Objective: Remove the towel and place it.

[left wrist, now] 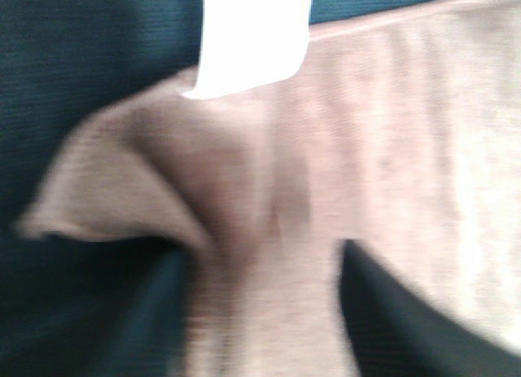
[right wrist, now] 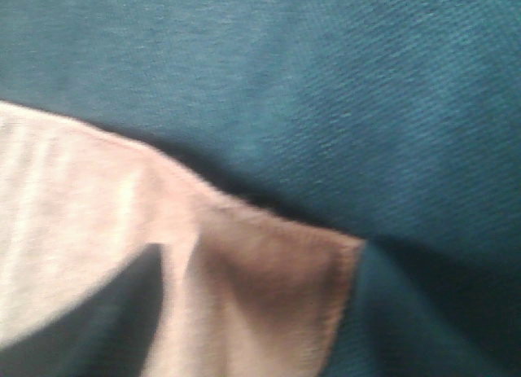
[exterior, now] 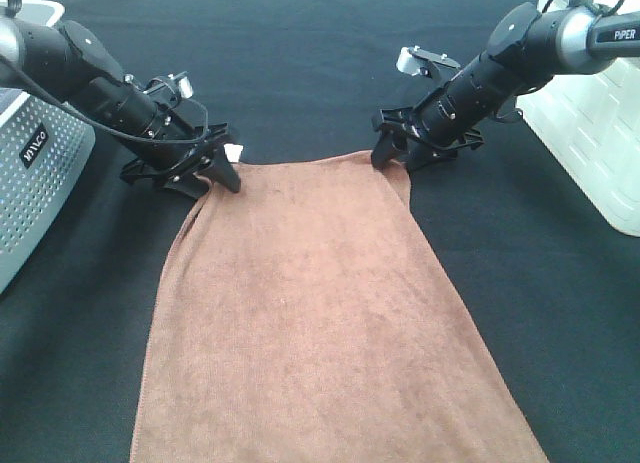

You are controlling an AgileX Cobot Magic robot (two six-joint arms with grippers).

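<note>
The brown towel [exterior: 320,313] lies flat on the black table cloth, its near end running off the front of the exterior view. My left gripper [exterior: 215,173] sits at the far left corner, beside the white tag [exterior: 234,151]. In the left wrist view the towel [left wrist: 391,149] is bunched between the two dark fingers [left wrist: 391,312], with the tag [left wrist: 252,35] just beyond. My right gripper [exterior: 392,155] is at the far right corner. There the towel [right wrist: 81,214] folds up against one finger [right wrist: 106,312], and the corner throws a shadow on the cloth.
A grey perforated basket [exterior: 40,173] stands at the left edge of the table. A white container [exterior: 590,133] stands at the right edge. Black cloth [exterior: 300,63] covers the table behind and beside the towel.
</note>
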